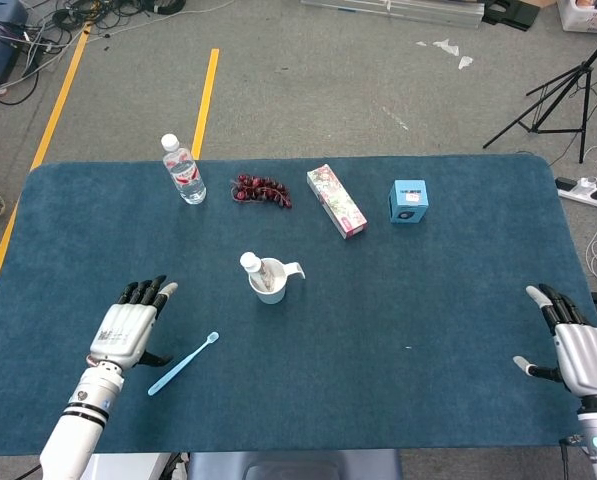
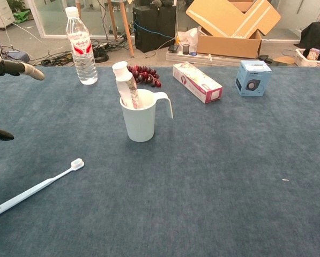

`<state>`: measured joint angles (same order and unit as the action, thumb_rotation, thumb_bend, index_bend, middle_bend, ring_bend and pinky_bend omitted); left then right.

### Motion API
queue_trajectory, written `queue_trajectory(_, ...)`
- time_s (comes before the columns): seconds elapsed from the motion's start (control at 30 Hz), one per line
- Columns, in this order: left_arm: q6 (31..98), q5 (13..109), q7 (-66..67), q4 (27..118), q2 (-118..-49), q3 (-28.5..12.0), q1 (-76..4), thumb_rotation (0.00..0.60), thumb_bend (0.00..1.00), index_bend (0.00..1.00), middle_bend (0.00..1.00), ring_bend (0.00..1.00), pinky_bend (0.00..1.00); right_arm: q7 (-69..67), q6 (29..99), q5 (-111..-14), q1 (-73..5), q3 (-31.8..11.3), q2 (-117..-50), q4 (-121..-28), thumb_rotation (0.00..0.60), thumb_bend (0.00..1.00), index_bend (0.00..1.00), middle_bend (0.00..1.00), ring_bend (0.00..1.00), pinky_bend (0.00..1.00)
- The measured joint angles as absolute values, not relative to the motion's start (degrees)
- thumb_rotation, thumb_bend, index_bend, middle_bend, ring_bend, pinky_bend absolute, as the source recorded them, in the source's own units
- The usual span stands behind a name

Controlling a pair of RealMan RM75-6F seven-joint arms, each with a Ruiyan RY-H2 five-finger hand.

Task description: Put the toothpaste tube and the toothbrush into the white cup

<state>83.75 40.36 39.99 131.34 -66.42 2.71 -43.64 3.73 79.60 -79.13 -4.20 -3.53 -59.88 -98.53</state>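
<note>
While the toothpaste tube is already stood cap-up inside the white cup near the middle of the blue desk, the light-blue toothbrush is left lying flat on the cloth, apart from the cup. Just beside its handle, the left robot hand is held released, fingers spread, nothing grasped. At the opposite desk edge the right robot hand is likewise seen released, holding nothing.

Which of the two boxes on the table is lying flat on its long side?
The pink-and-white carton beside the grapes; the blue box is a cube.
</note>
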Motion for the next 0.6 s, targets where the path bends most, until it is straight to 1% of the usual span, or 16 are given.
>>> queue_trajectory(0.2,83.5,42.3,39.1,128.7,-69.7,3.5,-40.9,0.6,0.0,0.0,0.0,0.0,0.02,3.6,79.9,-79.2,-4.0,-3.5,-59.8,-98.6,0.6,0.02,0.15,0.12,0.11,0.37)
queue_trajectory(0.5,81.6,43.6,34.8,122.9,-73.8,2.3,-38.1,0.6,0.0,0.0,0.0,0.0,0.02,3.4,79.9,-79.1,-4.0,-3.6,-59.7,-98.5,0.6,0.02,0.14,0.13,0.11,0.37)
queue_trajectory(0.6,80.7,44.0,33.3,120.6,-75.3,1.8,-37.0,0.6,0.0,0.06,0.0,0.0,0.02,3.4,80.0,-79.2,-4.0,-3.6,-59.7,-98.5,0.6,0.02,0.15,0.13,0.11,0.37)
